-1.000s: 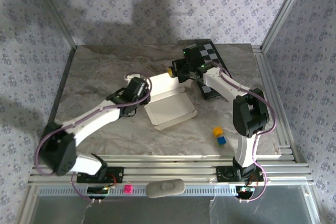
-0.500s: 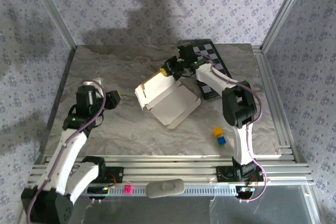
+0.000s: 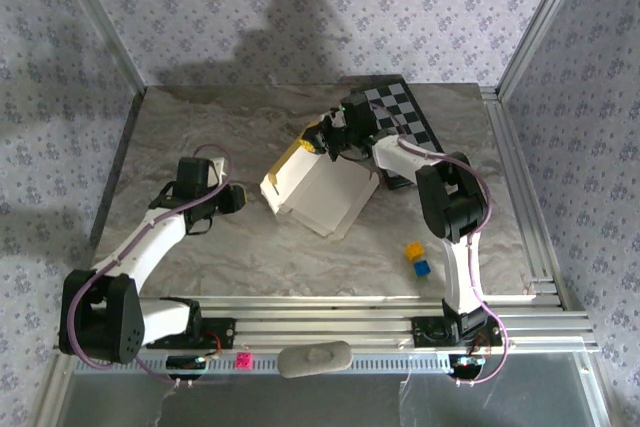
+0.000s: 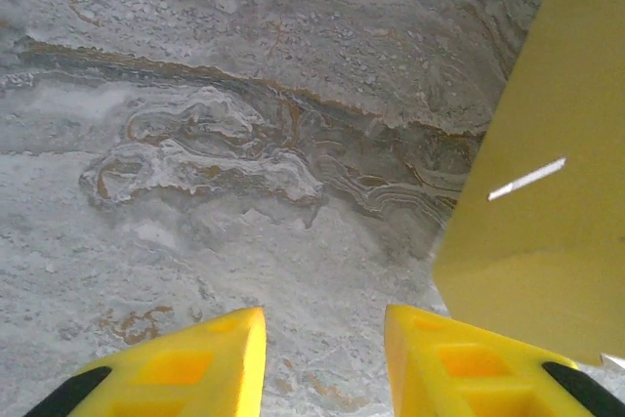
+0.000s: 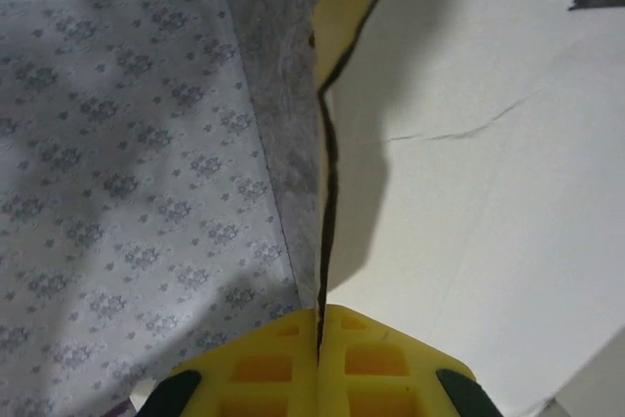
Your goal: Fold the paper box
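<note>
paper box [image 3: 322, 197], tilted, flap raised (yellow outside, whitish inside)

This is a robotics lab test cell, not a lived-in room. A marble-patterned tabletop [image 3: 250, 257] sits inside a frame of bare aluminium posts [image 3: 537, 22], with flower-print sheeting [image 3: 330, 7] hung as backdrop walls. A left arm [image 3: 150, 237] and a right arm [image 3: 450, 202], their cables exposed, are bolted to slotted aluminium rails [image 3: 330, 322] at the near edge. A black-and-white chequered board [image 3: 400, 112] lies at the table's far side.
</note>
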You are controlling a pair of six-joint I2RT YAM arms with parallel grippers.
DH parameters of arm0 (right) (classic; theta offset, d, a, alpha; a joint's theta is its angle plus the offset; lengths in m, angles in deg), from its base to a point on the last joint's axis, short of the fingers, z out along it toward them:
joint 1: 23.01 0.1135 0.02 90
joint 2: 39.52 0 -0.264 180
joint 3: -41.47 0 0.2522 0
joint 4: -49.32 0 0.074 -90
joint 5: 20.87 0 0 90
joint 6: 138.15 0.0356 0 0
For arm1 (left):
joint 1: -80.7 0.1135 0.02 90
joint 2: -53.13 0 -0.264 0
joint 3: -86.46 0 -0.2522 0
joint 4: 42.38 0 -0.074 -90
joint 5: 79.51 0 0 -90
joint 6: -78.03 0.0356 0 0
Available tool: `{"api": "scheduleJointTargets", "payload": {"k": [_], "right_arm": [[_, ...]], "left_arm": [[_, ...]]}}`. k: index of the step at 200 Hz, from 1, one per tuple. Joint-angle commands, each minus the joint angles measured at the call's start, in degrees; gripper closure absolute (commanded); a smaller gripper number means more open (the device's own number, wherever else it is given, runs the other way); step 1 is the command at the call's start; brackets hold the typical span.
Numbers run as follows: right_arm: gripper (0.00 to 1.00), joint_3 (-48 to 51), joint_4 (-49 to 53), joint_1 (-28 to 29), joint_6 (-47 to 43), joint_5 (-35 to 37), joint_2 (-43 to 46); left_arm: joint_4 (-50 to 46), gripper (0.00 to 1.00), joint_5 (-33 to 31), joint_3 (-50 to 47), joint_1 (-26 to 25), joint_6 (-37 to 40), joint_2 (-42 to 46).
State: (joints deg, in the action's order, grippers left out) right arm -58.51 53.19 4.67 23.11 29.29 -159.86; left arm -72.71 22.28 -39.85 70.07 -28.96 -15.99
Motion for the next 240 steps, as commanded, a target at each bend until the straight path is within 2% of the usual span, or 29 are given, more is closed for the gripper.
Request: {"api": "scheduleJointTargets", "payload": {"k": [1, 50, 91, 149, 183, 240], "right_arm": [[1.0, 3.7, -6.1, 0.1, -3.1, -2.5, 0.8], [1.0, 12.3, -15.9, -1.0, -1.5, -4.6, 1.6], [1.0, 10.8, -18.0, -1.8, -1.0, -6.6, 0.9], [1.0, 4.5, -24.3, -2.0, 4.5, -6.4, -2.7], [1.0, -1.4, -29.8, -1.1, 8.7, -7.5, -7.5], [1.0, -4.4, -33.2, -1.1, 10.1, -10.0, -14.7]], "left_arm": [[0.5, 0.63, -1.3, 1.5, -0.3, 1.2, 0.0], [2.5, 0.58, 1.7, 0.4, -4.0, 0.4, -0.2], [7.4, 0.58, 4.3, -1.8, -7.6, 0.3, -2.3], [8.1, 0.55, 1.2, -4.1, -6.3, -3.5, 2.7], [4.7, 0.55, -1.8, -3.0, -4.5, -3.1, 4.2], [4.0, 0.54, -4.9, -4.9, -2.2, -0.5, 6.4]]}}
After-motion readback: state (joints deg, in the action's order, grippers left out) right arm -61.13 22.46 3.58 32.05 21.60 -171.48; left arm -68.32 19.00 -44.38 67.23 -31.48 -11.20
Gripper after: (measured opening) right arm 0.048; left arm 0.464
